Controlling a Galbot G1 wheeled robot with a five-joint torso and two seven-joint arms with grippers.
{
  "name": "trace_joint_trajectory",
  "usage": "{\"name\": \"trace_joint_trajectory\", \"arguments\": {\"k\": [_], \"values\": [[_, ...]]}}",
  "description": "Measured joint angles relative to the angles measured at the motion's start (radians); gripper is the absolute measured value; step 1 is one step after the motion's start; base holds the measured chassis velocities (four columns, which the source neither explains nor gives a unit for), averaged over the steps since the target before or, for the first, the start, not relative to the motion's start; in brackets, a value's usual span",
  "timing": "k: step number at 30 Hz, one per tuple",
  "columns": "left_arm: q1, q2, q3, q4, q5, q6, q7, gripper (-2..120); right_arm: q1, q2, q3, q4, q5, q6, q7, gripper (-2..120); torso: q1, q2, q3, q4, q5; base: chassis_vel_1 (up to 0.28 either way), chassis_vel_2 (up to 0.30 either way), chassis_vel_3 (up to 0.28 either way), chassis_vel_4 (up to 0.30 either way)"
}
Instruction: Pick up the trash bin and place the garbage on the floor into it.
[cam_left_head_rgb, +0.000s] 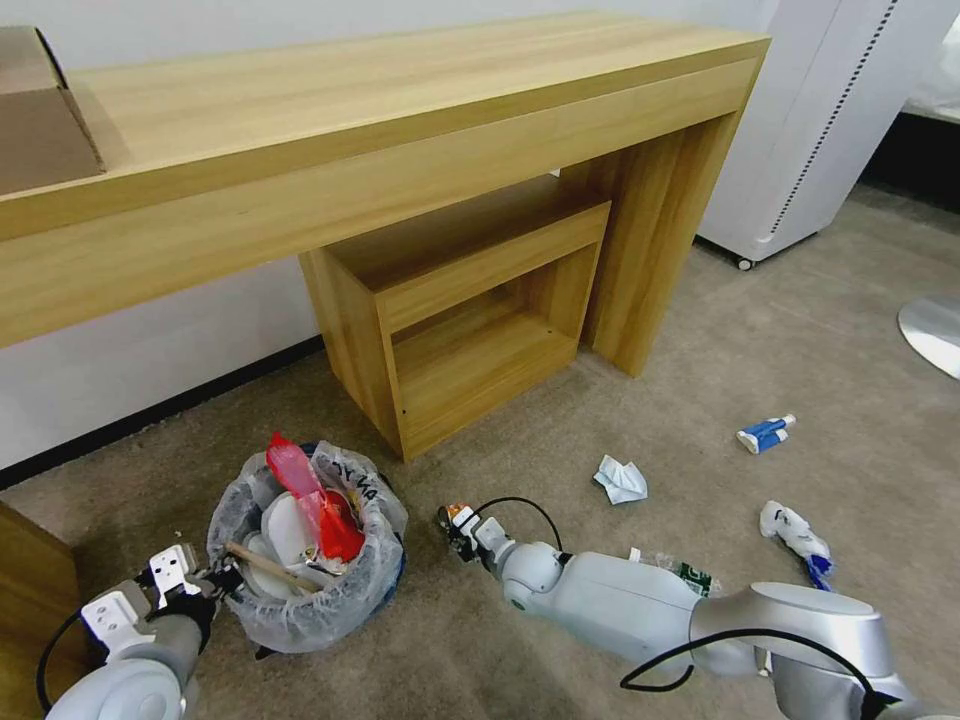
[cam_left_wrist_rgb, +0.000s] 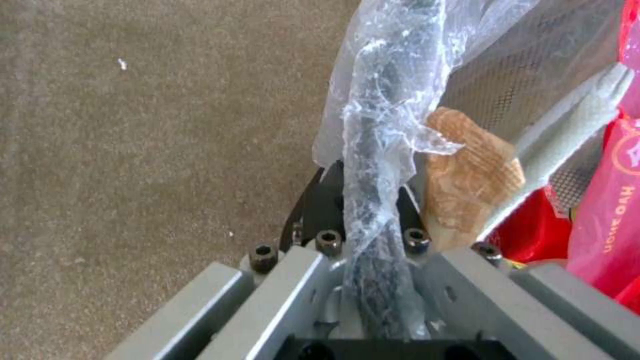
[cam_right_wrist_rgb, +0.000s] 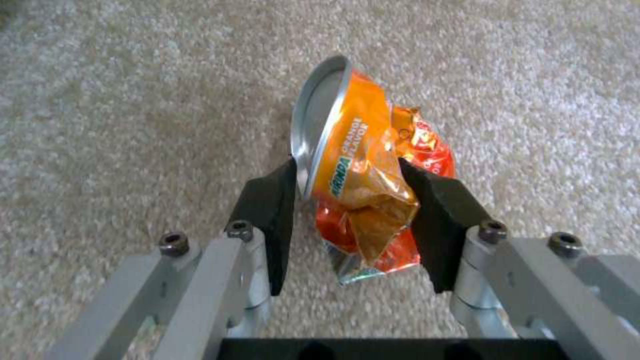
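Low over floor (cam_left_head_rgb: 800, 330), right tool (cam_right_wrist_rgb: 350, 200) pinches crushed orange can (cam_right_wrist_rgb: 367, 180); left tool (cam_left_wrist_rgb: 363, 220) clamps trash bin (cam_left_head_rgb: 300, 600) rim.

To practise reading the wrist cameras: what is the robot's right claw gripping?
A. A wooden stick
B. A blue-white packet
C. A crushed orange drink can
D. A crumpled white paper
C: in the right wrist view the right claw has its two dark fingers pressed on either side of a crushed orange can with a silver lid, held above the floor.
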Motion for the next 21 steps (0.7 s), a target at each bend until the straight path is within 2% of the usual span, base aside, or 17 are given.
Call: {"name": "trace_joint_trajectory", "arguments": {"k": [8,10,21], "values": [[-0.001,0.002,-0.001,0.001,0.000,-0.006,0.002,1,-0.006,0.026,-0.001,-0.027,-0.001,0.013,-0.001,36,0.000,0.000,0.000,-0.0001,-0.0001,0.000,0.000,0.000,0.000],[-0.001,0.002,0.001,-0.001,0.000,-0.007,0.002,1,-0.010,0.028,-0.004,-0.028,-0.003,0.019,0.002,28,0.000,0.000,0.000,0.0000,-0.0001,0.000,0.000,0.000,0.000],[-0.001,0.000,0.002,-0.004,0.002,-0.018,0.002,1,-0.014,0.028,-0.010,-0.033,-0.014,0.038,0.003,26,0.000,0.000,0.000,-0.0001,0.0000,0.000,0.000,0.000,0.000]]}}
